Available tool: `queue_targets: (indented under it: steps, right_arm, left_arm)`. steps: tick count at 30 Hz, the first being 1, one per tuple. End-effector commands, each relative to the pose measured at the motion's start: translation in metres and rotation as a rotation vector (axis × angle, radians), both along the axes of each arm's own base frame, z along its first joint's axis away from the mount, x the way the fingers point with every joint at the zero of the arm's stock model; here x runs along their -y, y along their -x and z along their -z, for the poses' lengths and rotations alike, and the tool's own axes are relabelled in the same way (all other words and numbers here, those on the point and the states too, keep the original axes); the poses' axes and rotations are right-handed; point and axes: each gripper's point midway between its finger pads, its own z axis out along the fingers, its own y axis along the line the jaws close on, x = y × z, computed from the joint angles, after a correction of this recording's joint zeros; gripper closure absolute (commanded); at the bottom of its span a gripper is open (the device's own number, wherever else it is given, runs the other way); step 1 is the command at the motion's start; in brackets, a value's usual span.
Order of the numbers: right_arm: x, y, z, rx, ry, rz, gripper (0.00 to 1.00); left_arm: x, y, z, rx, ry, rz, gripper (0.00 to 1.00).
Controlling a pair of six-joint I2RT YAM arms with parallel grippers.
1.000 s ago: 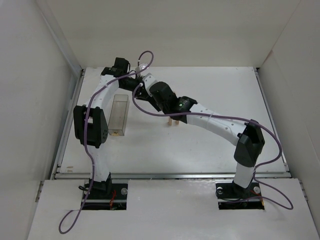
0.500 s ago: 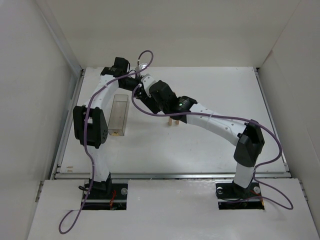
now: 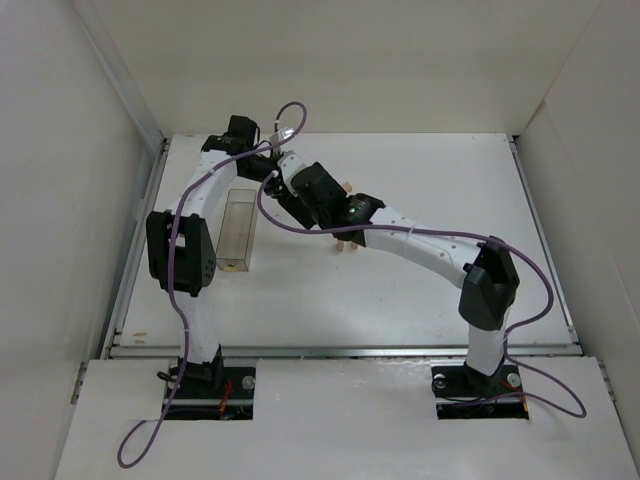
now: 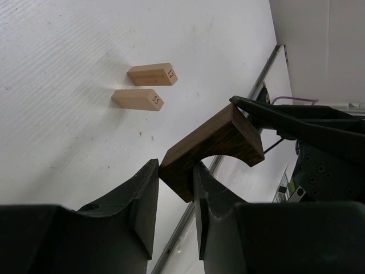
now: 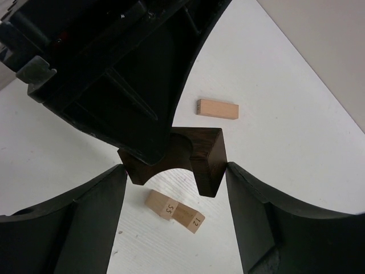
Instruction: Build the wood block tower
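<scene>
The white desk [image 3: 450,180] carries everything. The left arm [image 3: 185,250] rises along its left side and bends in at the far end, while the right arm [image 3: 430,245] stretches across from the right to meet it there. A clear box [image 3: 238,232] lies lengthwise on the left part of the desk, just beside the left arm. The left tool [image 4: 174,171] is clenched on one end of a dark brown arch [image 4: 219,140] and holds it off the desk with the curved cutout facing down and away. The right tool [image 5: 175,171] faces it with its fingers spread to either end of the arch. One fingertip seems to touch the far corner, but I cannot tell whether the tool is grasping the arch or merely brackets it. The tower [image 3: 346,244] so far is two light-tan blocks standing upright side by side near the desk's middle. A narrow gap separates them, and their top ends are marked 12 [image 4: 168,73] and 55 [image 4: 154,101]. From above, the right arm partly covers them. They stand nearer the arm bases than the arch does, well apart from the box and with nothing resting on them. A flat block [image 5: 217,108] of the same light wood lies alone on the desk, farther back than the tower.
</scene>
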Motion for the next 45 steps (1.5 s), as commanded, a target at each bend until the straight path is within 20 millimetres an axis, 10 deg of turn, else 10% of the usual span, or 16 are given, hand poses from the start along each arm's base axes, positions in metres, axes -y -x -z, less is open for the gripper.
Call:
queue_targets:
  steps: [1,11,15,21,28,31,45]
  right_arm:
    - [-0.006,-0.006,-0.008,0.032,-0.013,0.018,0.25]
    - [-0.012,-0.009,0.001,0.019,-0.006,0.022,0.12]
    - [-0.009,-0.011,-0.010,0.047,-0.025,0.040,0.31]
    - [-0.004,-0.011,-0.012,0.056,-0.018,0.059,0.34]
    - [-0.002,-0.008,-0.017,0.058,-0.030,0.051,0.82]
    - [-0.001,-0.007,-0.022,0.060,-0.046,0.056,1.00]
    - [0.005,0.004,-0.014,0.007,-0.094,0.080,1.00]
  left_arm:
    - [0.008,0.024,-0.054,0.082,0.112,0.064,1.00]
    - [0.009,0.027,-0.054,0.070,0.128,0.073,1.00]
    - [0.009,0.030,-0.054,0.070,0.128,0.073,1.00]
    - [0.008,0.029,-0.053,0.071,0.120,0.069,1.00]
    - [0.006,0.023,-0.048,0.088,0.085,0.049,0.99]
    - [0.006,0.023,-0.048,0.088,0.085,0.049,0.69]
    - [0.004,0.015,-0.048,0.115,0.054,0.030,0.28]
